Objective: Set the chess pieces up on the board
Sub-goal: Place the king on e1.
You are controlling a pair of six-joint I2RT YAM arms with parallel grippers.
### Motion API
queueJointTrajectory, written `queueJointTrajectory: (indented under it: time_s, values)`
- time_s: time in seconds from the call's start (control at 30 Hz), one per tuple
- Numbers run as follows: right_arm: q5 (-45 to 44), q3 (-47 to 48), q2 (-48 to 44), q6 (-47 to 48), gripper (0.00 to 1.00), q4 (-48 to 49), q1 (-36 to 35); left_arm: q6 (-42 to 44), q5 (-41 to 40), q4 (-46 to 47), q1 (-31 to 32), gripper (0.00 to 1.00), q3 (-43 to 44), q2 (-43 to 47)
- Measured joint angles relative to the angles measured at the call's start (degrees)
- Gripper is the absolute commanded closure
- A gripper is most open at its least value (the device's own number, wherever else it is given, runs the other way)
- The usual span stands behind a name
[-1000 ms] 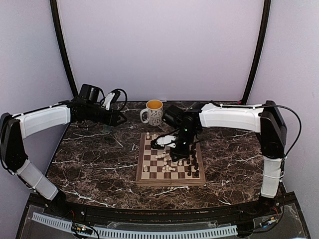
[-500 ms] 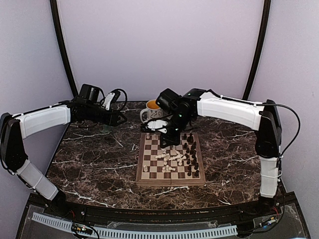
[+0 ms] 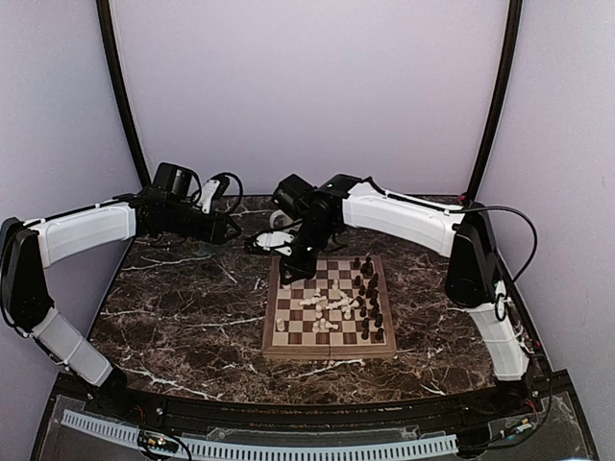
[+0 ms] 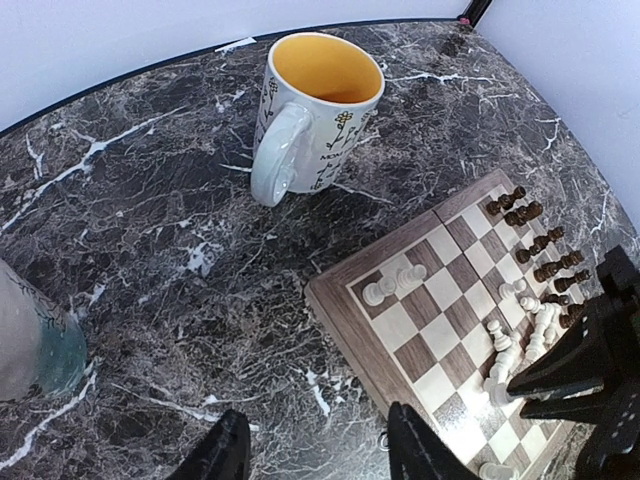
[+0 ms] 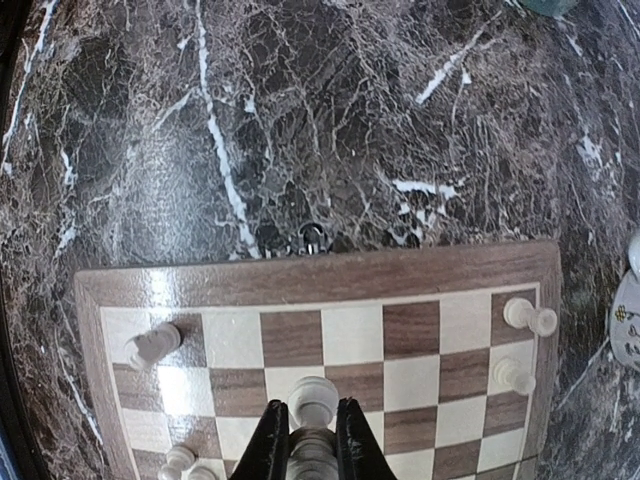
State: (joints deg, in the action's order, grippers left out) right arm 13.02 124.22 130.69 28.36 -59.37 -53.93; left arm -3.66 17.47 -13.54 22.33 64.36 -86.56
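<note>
Marble, perhaps: table [image 3: 183, 317], board [image 3: 327, 353], lilac walls [image 3: 317, 96]

The top camera sits high behind my arm bases, looking down over the whole table [image 3: 183, 307]. My left wrist camera views the far left corner of the board [image 4: 440, 245] obliquely, from fairly near; my right wrist camera looks straight down, closer, on that same corner.

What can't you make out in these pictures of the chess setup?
- Top view: mug mostly hidden behind the right arm; chess pieces too small to name.
- Right wrist view: white piece in the right gripper, top cut off by the bottom edge.
- Left wrist view: pale greenish object cut off by the left edge, unidentifiable.
</note>
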Motion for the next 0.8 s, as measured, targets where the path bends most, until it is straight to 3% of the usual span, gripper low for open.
queueJointTrajectory:
  time_s: [0.2, 0.8]
  values:
    - [0.7, 6.03, 5.99, -0.17, 0.99, -1.51, -1.22, -0.04, -1.92, -0.02, -0.48, 0.51, 0.0, 0.0]
    - [1.57, 7.67, 9.79, -0.22, 0.98, -3.34, -1.46, -0.04, -3.67, -0.04, -0.96, 0.51, 0.0, 0.02]
